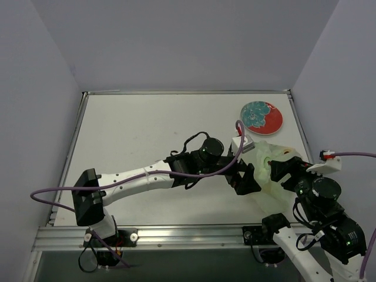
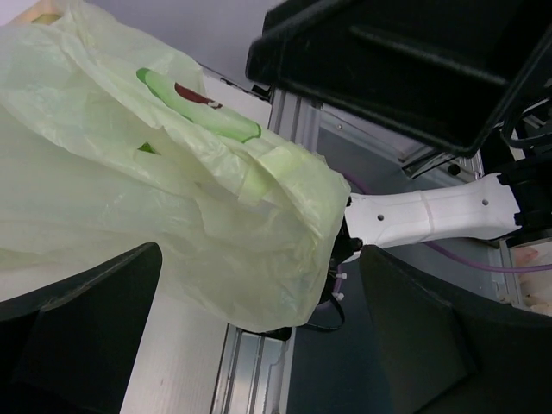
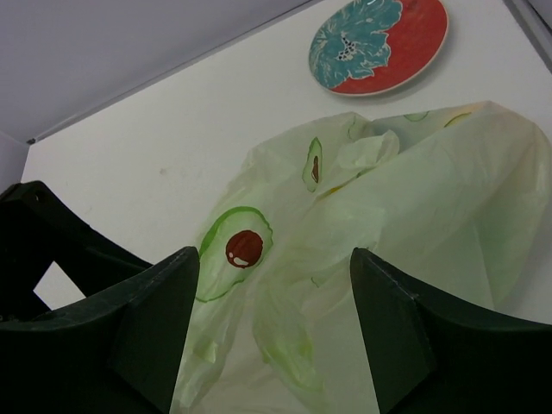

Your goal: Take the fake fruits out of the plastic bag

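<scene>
Plastic bag lay slumped on worktop, lower right of top view, under plate. Fake fruits hidden inside, likely light and slick. Film thin, floppy — pinch a gathered fold. Left fingers and right fingers spread wide, empty.

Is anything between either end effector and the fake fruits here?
Yes: the plastic bag itself. The left end effector and the right end effector are both open at the crumpled bag, whose pale green film covers whatever is inside. No fruit shows clearly.
</scene>
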`<control>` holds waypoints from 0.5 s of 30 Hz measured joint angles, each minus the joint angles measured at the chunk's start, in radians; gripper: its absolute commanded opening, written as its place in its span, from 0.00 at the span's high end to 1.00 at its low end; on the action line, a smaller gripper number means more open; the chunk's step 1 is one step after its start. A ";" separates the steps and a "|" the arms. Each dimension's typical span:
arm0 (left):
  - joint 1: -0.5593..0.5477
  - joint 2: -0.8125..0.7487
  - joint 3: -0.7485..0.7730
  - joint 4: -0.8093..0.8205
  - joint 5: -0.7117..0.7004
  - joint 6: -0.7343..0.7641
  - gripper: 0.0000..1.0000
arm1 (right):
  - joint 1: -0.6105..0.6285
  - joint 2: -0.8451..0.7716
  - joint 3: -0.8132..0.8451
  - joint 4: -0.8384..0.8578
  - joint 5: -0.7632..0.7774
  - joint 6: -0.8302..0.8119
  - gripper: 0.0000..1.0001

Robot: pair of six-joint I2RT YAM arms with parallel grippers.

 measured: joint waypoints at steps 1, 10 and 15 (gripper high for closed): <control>0.001 0.000 0.000 0.007 0.000 -0.005 0.02 | 0.000 -0.002 0.000 -0.014 -0.008 0.003 0.33; -0.001 0.032 0.050 -0.029 -0.144 0.032 0.24 | -0.027 -0.002 0.031 -0.134 -0.084 0.012 0.33; 0.009 0.091 0.072 -0.043 -0.307 0.061 0.52 | -0.069 -0.002 0.004 -0.162 -0.097 0.012 0.29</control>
